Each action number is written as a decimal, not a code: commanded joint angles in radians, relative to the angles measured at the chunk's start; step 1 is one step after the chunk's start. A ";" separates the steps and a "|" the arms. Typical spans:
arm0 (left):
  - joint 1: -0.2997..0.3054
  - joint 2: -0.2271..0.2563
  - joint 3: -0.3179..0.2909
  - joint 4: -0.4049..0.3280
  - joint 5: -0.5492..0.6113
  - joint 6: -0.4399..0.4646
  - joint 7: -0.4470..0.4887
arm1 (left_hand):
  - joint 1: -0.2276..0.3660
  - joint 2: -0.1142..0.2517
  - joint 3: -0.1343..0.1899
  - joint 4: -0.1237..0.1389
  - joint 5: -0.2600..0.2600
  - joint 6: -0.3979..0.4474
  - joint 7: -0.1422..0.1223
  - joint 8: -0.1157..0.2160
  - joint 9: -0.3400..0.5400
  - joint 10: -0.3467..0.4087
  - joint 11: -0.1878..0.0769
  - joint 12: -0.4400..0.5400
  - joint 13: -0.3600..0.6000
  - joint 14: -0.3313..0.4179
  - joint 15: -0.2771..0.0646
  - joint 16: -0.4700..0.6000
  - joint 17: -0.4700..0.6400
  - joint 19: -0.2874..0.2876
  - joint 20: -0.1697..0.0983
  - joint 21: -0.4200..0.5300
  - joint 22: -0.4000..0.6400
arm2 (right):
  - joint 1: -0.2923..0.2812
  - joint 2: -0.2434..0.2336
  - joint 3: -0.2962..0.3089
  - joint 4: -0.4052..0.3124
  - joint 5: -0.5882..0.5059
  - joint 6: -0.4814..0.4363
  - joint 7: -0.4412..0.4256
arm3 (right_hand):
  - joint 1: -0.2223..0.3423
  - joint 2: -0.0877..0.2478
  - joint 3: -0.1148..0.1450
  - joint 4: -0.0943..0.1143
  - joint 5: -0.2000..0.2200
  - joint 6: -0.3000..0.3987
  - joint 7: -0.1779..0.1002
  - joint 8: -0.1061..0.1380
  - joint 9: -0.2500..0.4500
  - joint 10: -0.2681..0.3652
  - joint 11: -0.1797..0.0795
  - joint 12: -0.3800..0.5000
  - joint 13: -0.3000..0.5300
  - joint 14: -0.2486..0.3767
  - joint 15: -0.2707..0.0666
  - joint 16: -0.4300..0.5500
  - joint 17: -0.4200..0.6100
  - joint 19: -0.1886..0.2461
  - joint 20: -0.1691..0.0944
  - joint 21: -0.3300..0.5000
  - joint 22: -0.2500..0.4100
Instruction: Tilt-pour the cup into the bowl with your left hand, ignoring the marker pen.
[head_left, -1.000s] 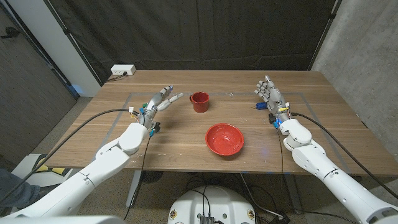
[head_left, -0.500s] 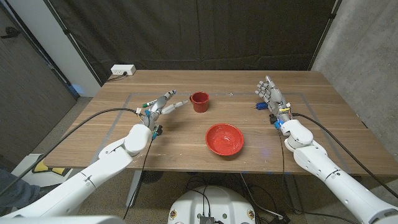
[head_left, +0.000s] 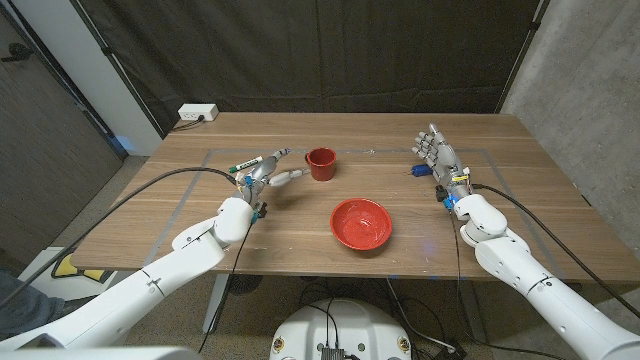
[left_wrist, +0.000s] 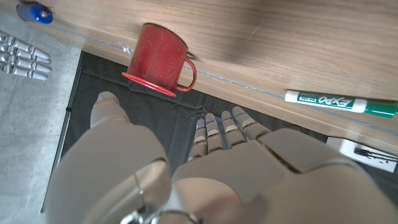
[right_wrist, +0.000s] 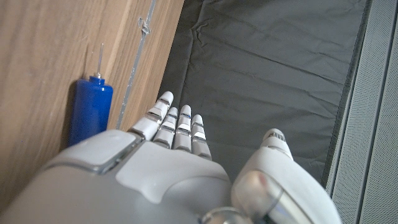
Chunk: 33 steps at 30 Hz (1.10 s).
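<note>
A red cup (head_left: 321, 163) with a handle stands upright at the table's far middle; the left wrist view shows the cup (left_wrist: 158, 59) just beyond my fingertips. A red bowl (head_left: 361, 223) sits nearer the front edge, right of centre. My left hand (head_left: 265, 172) hovers just left of the cup, fingers apart, thumb reaching toward it without touching, holding nothing. A green-and-white marker pen (head_left: 252, 161) lies right beside that hand, and the pen (left_wrist: 339, 102) is plain in the left wrist view. My right hand (head_left: 437, 155) stands open at the far right, empty.
A small blue object (head_left: 417, 171) lies beside my right hand, the same blue object (right_wrist: 90, 112) close to its fingers. A white power strip (head_left: 197, 113) sits at the table's far left corner. A taped outline marks the table (head_left: 300, 240).
My left hand has moved right toward the cup, its fingers now close beside it. The marker pen shows behind the hand. The right hand has stayed put.
</note>
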 joint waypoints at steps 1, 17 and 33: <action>-0.041 -0.006 0.070 -0.017 0.131 0.134 0.014 | 0.005 0.008 0.000 -0.011 0.003 0.014 0.000 0.010 0.002 0.011 0.000 0.004 0.003 0.013 -0.004 0.002 0.004 0.004 -0.009 -0.004 0.004 | -0.017 -0.008 0.008 -0.013 0.004 0.003 -0.003 | 0.002 0.002 -0.001 -0.001 0.007 0.006 -0.001 0.005 0.002 0.009 -0.002 0.008 0.003 0.009 0.000 0.003 0.002 0.003 0.003 0.001 0.004; -0.094 -0.040 0.125 0.053 0.157 0.088 -0.013 | 0.009 0.016 -0.001 -0.009 0.002 0.037 -0.006 0.013 0.002 0.030 -0.009 0.006 0.003 0.029 -0.009 0.004 0.005 0.006 -0.013 -0.007 0.004 | -0.018 -0.007 0.007 -0.008 0.006 0.009 0.007 | 0.001 0.002 -0.002 -0.001 0.007 0.006 -0.002 0.004 0.002 0.010 -0.001 0.008 0.003 0.009 -0.001 0.004 0.002 0.004 0.004 0.002 0.004; -0.138 -0.083 0.157 0.122 0.167 0.040 -0.027 | 0.011 0.026 -0.004 -0.006 0.002 0.072 -0.011 0.018 0.003 0.057 -0.012 0.009 0.003 0.057 -0.020 0.009 0.005 0.024 -0.013 -0.004 0.003 | -0.042 -0.020 0.022 -0.027 0.009 0.011 -0.001 | 0.001 0.002 -0.004 -0.001 0.007 0.007 -0.001 0.004 0.002 0.011 -0.001 0.008 0.003 0.011 -0.001 0.004 0.002 0.005 0.004 0.002 0.004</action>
